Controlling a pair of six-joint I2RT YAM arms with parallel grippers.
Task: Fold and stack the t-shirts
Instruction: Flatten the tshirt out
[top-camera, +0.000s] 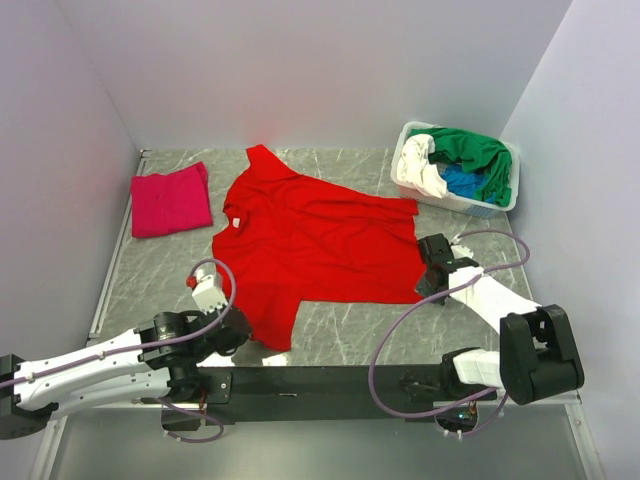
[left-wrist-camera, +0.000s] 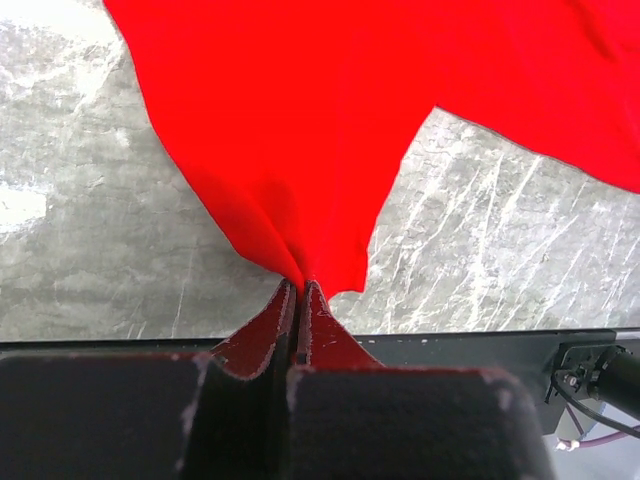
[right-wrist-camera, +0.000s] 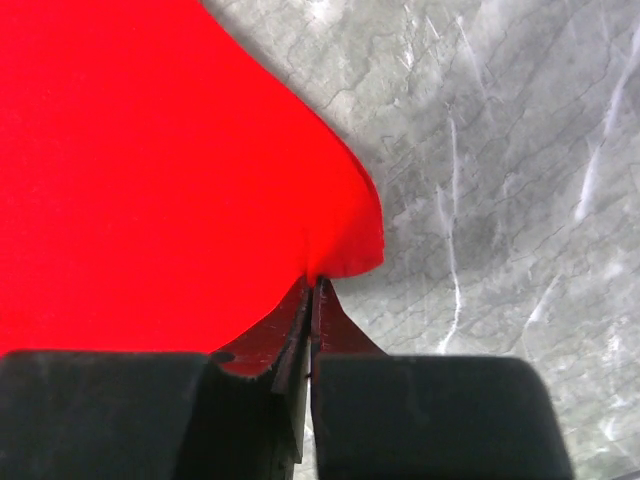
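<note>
Gripping the red t-shirt (top-camera: 320, 250) to fold
Left gripper (left-wrist-camera: 298, 290) and right gripper (right-wrist-camera: 312, 285) both clench its edge, probably corners; next, lift together.

Overhead view: bright, even, diffuse light; shadows faint and soft-edged. Red t-shirt (top-camera: 320, 240) heavily saturated, creases barely readable. Left wrist view: glare bleaches table (left-wrist-camera: 40, 25) at top-left corner; left fingers (left-wrist-camera: 255, 335) close to lens, dark, soft, tinged red. Right wrist view: pale sheen streaks across table; right fingers (right-wrist-camera: 275, 340) blurred; cloth flat, near detailless.
</note>
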